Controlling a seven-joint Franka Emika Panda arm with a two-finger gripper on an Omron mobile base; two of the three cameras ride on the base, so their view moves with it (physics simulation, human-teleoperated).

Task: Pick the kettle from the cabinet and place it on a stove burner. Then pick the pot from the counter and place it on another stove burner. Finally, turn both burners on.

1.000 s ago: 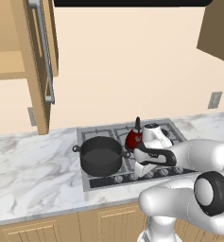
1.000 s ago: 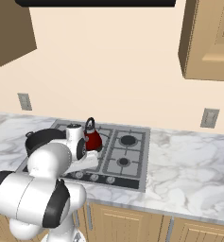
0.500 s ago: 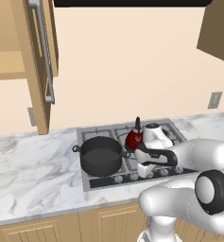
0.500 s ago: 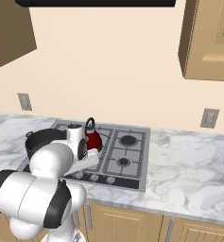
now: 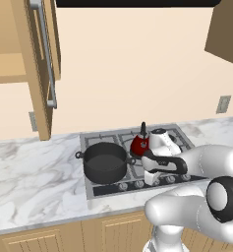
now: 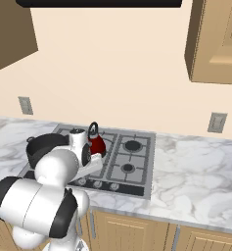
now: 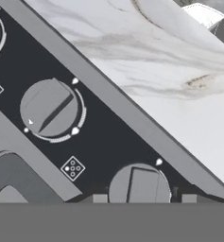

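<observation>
The claw's fingertips (image 7: 142, 198) are barely seen at the bottom edge of the hand view, either side of a knob (image 7: 139, 186); whether they pinch it or stand apart cannot be told. In both base views the claw is partly hidden behind the arm's own wrist and elbow. The kettle (image 5: 139, 145) is half covered by the wrist in the left base view, and the pot (image 6: 43, 147) is partly masked by the arm in the right base view.

One kettle and one pot are seen, both on the cooktop (image 5: 184, 136): the pot on the front left burner, the kettle on the burner behind and to its right. Two burners (image 6: 133, 145) on the right stand bare. One whole knob is counted in the hand view, further along the row. One cabinet (image 5: 37, 59) hangs open at upper left.

The arm is bent low over the bench (image 5: 29, 172), the hand turned down at the knob row.
</observation>
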